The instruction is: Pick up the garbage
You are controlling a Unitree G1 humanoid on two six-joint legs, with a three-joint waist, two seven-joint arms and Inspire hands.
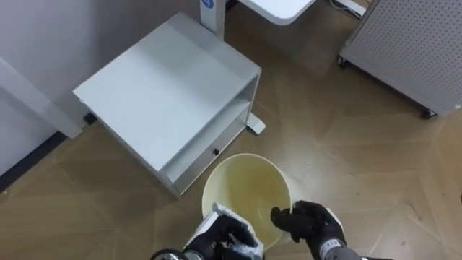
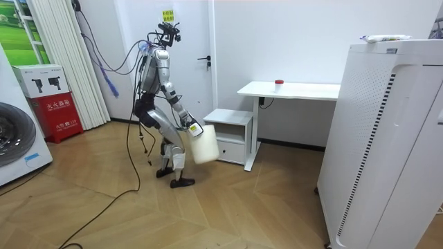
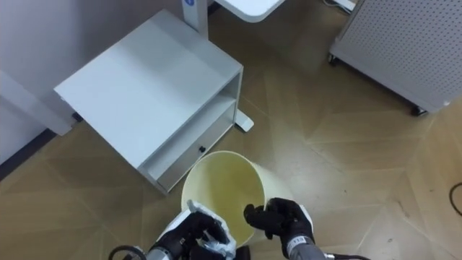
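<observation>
The floor [image 2: 242, 207] is light brown wood laid in a herringbone pattern. The walls [image 2: 297, 41] are plain white, and a white door [image 2: 199, 55] with a dark handle is set in the far wall. A white table [image 2: 297, 90] stands against the wall. A low white cabinet [image 1: 170, 94], with an open shelf above a drawer, sits just beside the table's leg. A tall white perforated unit [image 2: 387, 138] on casters stands at the room view's right. At the room view's left hang white curtains [image 2: 59, 62], near a red box [image 2: 61, 114] with a white box [image 2: 41, 79] on top, and a washing machine [image 2: 15, 142]. The light is even and soft.
</observation>
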